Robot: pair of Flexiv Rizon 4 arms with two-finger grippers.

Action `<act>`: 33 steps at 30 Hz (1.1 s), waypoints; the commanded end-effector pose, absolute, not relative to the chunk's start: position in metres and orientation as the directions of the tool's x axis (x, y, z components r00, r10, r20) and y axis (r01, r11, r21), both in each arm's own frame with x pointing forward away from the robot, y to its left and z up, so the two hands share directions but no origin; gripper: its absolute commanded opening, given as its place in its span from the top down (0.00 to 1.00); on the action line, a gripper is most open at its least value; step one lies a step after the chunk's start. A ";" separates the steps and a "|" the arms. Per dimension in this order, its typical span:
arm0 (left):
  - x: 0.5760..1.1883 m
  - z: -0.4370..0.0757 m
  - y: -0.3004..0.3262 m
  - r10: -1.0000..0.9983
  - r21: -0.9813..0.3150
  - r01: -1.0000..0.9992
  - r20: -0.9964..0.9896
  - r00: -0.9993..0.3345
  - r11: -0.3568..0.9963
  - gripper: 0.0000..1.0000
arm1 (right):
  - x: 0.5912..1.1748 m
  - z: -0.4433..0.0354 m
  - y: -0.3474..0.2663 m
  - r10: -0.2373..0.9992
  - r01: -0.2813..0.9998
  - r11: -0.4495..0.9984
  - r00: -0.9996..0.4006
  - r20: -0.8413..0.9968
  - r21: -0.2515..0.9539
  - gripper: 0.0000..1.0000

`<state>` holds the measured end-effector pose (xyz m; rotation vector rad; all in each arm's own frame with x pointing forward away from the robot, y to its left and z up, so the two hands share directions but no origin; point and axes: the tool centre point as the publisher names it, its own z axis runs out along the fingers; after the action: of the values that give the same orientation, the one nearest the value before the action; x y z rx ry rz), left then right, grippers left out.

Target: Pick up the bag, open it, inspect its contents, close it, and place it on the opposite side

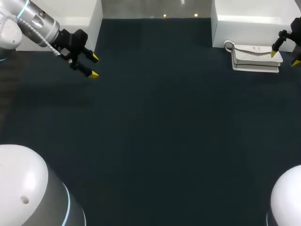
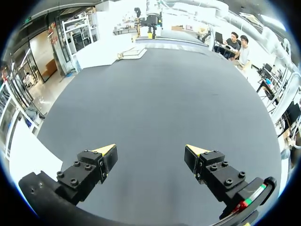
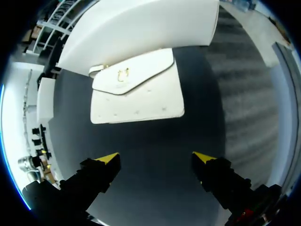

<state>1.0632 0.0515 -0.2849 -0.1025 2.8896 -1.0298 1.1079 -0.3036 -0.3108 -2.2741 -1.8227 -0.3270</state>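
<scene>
A white bag (image 1: 255,58) with a flap and a small gold clasp lies flat on the dark table (image 1: 155,127) at the far right, its flap closed. My right gripper (image 1: 283,58) hangs over the bag's right end, open and empty. In the right wrist view the bag (image 3: 137,89) lies ahead of the open right gripper (image 3: 156,157), apart from both fingers. My left gripper (image 1: 95,65) hovers open at the far left, holding nothing. In the left wrist view the left gripper (image 2: 150,150) is open over bare table, with the bag (image 2: 132,53) far ahead.
A white block (image 1: 256,21) stands at the back right, right behind the bag, and another white block (image 1: 80,16) stands at the back left. The dark table surface stretches between the two arms. My robot's white base parts (image 1: 28,188) fill the lower corners.
</scene>
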 end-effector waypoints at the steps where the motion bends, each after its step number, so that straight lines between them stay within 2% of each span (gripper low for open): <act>1: 1.078 -0.294 0.049 -0.044 -0.658 -0.025 -0.012 -0.999 0.752 0.00 | 1.121 -0.315 -0.309 0.925 0.977 -0.203 0.212 0.317 -0.060 0.00; 18: 1.099 -0.307 0.041 -0.018 -0.648 -0.002 -0.018 -1.000 0.762 0.00 | 1.143 -0.327 -0.323 0.910 0.972 -0.227 0.236 0.341 -0.065 0.00; 33: 1.099 -0.307 0.041 -0.018 -0.648 -0.002 -0.018 -1.000 0.762 0.00 | 1.177 -0.344 -0.356 0.854 0.963 -0.267 0.246 0.459 -0.018 0.00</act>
<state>1.0982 0.0405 -0.3057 -0.0205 2.9272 -1.0715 1.1677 -0.3459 -0.3365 -2.3203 -1.7134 -0.5736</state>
